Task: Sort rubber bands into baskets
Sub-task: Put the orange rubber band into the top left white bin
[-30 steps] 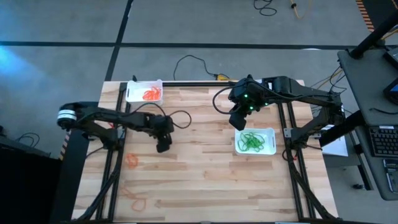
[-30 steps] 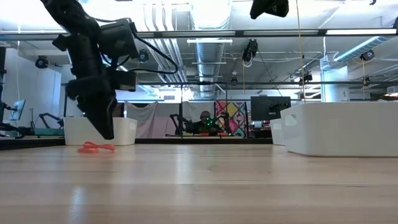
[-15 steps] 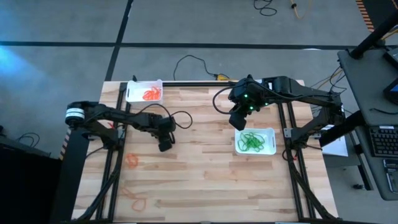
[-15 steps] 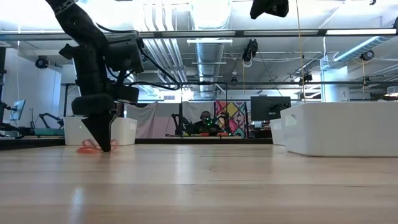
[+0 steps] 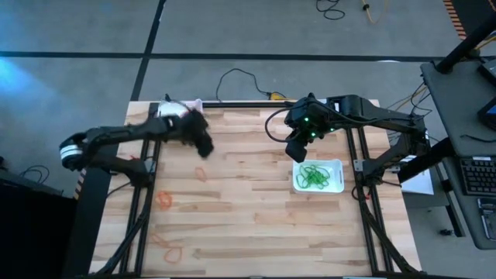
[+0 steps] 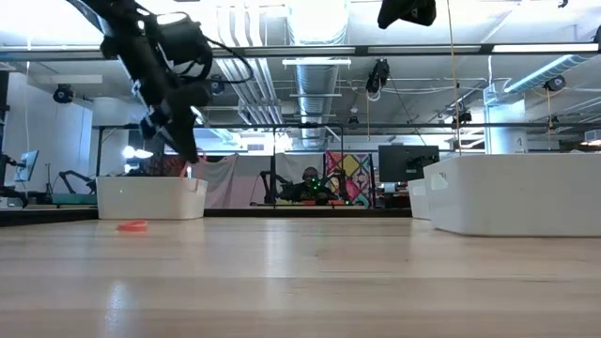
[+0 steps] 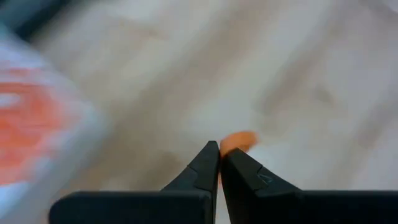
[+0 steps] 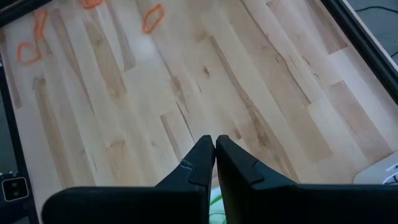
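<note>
My left gripper (image 5: 205, 149) is shut and hangs well above the table, just near of the far-left white basket (image 5: 172, 104) that holds orange rubber bands (image 7: 28, 124). A bit of an orange rubber band (image 7: 237, 141) shows at its fingertips. In the low view this gripper (image 6: 194, 158) is above the basket (image 6: 150, 197). Another orange band (image 5: 200, 172) lies flat on the wood below it. My right gripper (image 5: 295, 153) is shut and waits above the far edge of the basket of green bands (image 5: 317, 177). My left gripper pinches an orange rubber band between its two fingertips; only a small orange end (image 7: 237, 141) sticks out past them. The fingers slant downward. The band is lifted clear of the table. Blur hides how much of it hangs below.
Two more orange bands lie on the wood at the left (image 5: 164, 199) and near left (image 5: 172, 250). A black rail runs along the table's far edge. The middle of the table (image 5: 256, 209) is bare wood.
My left gripper has shut down at the table on the orange bands, then risen and swung toward the far-left basket, its fingers tipping to a slant. One orange band has stayed on the wood where the gripper stood.
</note>
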